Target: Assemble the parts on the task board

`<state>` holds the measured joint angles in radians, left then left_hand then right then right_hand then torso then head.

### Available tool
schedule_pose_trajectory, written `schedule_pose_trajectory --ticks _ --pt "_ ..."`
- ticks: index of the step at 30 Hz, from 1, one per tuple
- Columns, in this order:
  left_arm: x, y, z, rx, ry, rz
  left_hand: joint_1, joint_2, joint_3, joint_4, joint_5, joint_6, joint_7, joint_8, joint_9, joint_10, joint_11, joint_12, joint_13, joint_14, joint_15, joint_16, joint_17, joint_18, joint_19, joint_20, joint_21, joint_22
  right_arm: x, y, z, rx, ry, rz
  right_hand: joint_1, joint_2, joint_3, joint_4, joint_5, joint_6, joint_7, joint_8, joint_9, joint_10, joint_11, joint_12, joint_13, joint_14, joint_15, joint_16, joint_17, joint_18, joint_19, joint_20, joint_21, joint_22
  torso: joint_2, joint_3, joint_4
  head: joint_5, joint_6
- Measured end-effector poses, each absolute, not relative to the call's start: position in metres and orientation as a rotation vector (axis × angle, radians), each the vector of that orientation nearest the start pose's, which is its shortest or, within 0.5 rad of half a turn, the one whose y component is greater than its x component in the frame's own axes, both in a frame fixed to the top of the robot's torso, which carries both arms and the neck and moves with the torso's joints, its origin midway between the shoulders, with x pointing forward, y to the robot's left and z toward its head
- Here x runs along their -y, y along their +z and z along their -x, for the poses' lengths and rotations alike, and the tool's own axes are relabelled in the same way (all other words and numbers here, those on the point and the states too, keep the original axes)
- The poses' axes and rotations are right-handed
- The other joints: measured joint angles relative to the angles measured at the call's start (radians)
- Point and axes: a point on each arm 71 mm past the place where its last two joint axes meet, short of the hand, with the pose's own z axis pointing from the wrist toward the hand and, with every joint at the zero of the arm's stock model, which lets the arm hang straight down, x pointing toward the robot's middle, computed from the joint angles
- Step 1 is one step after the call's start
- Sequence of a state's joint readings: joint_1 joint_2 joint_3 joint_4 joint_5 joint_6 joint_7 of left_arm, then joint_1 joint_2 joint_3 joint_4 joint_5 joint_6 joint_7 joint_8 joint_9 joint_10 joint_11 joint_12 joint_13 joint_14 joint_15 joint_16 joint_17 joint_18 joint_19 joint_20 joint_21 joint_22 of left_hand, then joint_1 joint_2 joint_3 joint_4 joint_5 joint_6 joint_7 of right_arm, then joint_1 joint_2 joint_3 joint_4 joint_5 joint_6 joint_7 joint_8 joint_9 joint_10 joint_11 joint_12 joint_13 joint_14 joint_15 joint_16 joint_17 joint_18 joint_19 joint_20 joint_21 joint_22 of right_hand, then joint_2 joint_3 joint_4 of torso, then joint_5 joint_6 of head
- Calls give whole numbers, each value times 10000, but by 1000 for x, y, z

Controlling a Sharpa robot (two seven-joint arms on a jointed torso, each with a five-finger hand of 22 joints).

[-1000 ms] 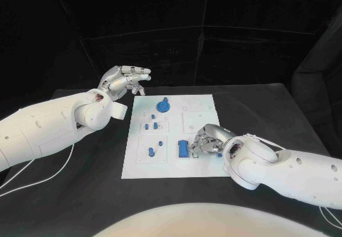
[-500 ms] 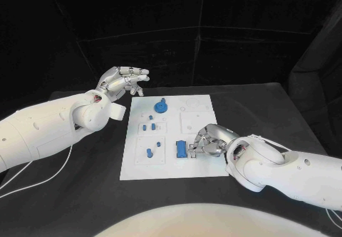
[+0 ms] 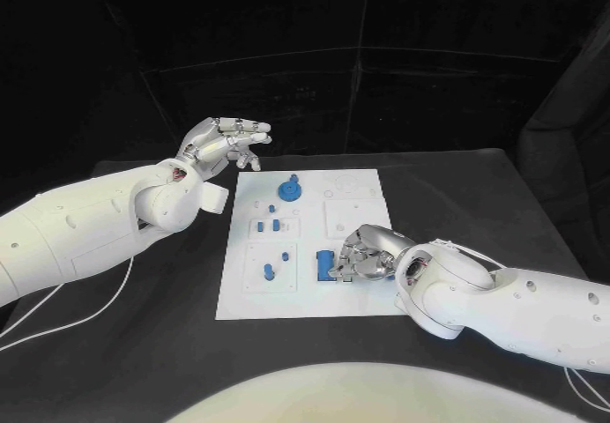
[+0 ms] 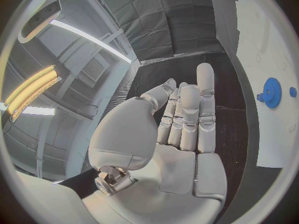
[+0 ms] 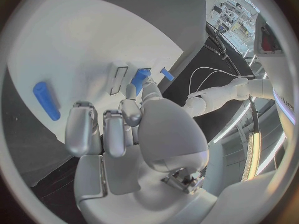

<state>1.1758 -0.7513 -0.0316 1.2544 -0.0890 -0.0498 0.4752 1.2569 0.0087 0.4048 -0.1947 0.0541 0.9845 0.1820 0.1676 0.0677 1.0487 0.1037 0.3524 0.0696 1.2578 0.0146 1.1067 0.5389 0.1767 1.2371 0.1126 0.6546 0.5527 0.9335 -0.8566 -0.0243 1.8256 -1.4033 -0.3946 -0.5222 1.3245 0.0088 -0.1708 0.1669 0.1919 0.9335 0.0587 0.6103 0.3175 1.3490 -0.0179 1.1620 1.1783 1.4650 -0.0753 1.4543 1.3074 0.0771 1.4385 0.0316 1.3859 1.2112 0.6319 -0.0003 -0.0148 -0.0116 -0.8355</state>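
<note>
A: The task board point(image 3: 305, 242) lies flat in the middle of the black table point(image 3: 152, 344), with blue parts scattered over it. At its far end stands a round blue part point(image 3: 290, 189) with a knob on top; near the middle sit two small blue pieces point(image 3: 268, 226), and toward the near left there is another small blue piece point(image 3: 268, 270).

B: And the right hand point(image 3: 360, 256)?

A: It rests low over the board's near right area, fingers curled down beside a blue rectangular block point(image 3: 325, 264). From the head view the fingertips seem to touch that block, though it cannot be told whether the hand actually grips it.

B: Does the wrist camera settle that?

A: Not quite. The right wrist view shows the right hand point(image 5: 124, 129) with its fingers bent toward the white board point(image 5: 74, 50), a blue bar point(image 5: 47, 100) lying apart to one side, and another blue piece point(image 5: 139, 78) just past the fingertips, partly hidden by them.

B: The left hand point(image 3: 226, 141)?

A: Raised off the table, beyond the board's far left corner, fingers loosely bent and apart, holding nothing. Its wrist view shows the left hand point(image 4: 181, 129) with bare palm and extended fingers, and the round blue part point(image 4: 271, 91) on the board point(image 4: 261, 59) well beyond them.
</note>
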Motion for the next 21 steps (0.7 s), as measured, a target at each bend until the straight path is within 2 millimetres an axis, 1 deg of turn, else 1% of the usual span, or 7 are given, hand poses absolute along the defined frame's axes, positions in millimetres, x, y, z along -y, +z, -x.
schedule_pose_trajectory --ticks 1,5,11,12,16,18,21 --pt "-231 -197 -526 -14278 -16492 9711 0 0 0 0 0 0 0 0 0 0 0 0 0 0 0 0 0 1 0 0 0 0 146 -267 -374 -19875 6318 -1861 39 39 0 0 0 0 0 47 10 0 0 33 0 0 0 0 0 0 19 -19 0 0 0 0 -4 1 -2" --pt "-231 -197 -526 -14279 -16495 9711 0 0 0 0 0 0 0 0 0 0 0 0 0 0 0 0 0 1 0 0 0 0 144 -268 -375 -19932 6241 -1830 48 48 -28 -28 0 36 -35 83 23 0 0 35 20 27 -27 0 0 1 34 -34 0 0 3 -1 -6 11 -25" --pt "-232 -197 -526 -14278 -16489 9713 0 0 0 0 0 0 0 0 0 0 0 0 0 0 0 0 0 1 0 0 0 1 143 -269 -376 -19958 6144 -1825 87 87 -27 -27 0 36 -35 83 25 2 -3 36 33 37 -37 0 0 1 34 -34 0 0 5 0 -6 36 -51" --pt "-232 -197 -526 -14276 -16486 9714 0 0 0 0 0 0 0 0 0 0 0 0 0 0 0 0 0 1 0 0 0 1 142 -269 -376 -19957 6127 -1828 87 87 -28 -27 0 36 -35 116 33 35 -36 75 42 37 -37 0 0 1 34 -33 0 7 5 0 -9 36 -54" --pt "-232 -197 -526 -14276 -16484 9714 0 0 0 0 0 0 0 0 0 0 0 0 0 0 0 0 1 1 0 0 0 1 143 -269 -376 -19918 6064 -1841 166 166 -37 -36 3 73 -73 171 50 59 -60 117 87 0 -74 0 0 1 34 -33 0 9 5 2 -17 36 -56" --pt "-232 -197 -526 -14277 -16485 9714 0 0 0 0 0 0 0 0 0 0 0 0 0 0 0 0 0 1 0 0 0 2 144 -268 -376 -19881 6045 -1865 167 167 -56 -55 35 73 -73 171 57 71 -72 123 92 0 -74 0 0 1 34 -34 0 9 4 5 -17 35 -56" --pt "-232 -197 -526 -14277 -16478 9717 0 0 0 0 0 0 0 0 0 0 0 0 0 0 0 0 1 1 0 0 0 2 148 -267 -375 -19811 6041 -1922 167 167 -97 -96 279 7 -72 171 46 71 -72 123 57 0 -74 0 0 1 34 -33 0 9 0 11 -17 33 -48"
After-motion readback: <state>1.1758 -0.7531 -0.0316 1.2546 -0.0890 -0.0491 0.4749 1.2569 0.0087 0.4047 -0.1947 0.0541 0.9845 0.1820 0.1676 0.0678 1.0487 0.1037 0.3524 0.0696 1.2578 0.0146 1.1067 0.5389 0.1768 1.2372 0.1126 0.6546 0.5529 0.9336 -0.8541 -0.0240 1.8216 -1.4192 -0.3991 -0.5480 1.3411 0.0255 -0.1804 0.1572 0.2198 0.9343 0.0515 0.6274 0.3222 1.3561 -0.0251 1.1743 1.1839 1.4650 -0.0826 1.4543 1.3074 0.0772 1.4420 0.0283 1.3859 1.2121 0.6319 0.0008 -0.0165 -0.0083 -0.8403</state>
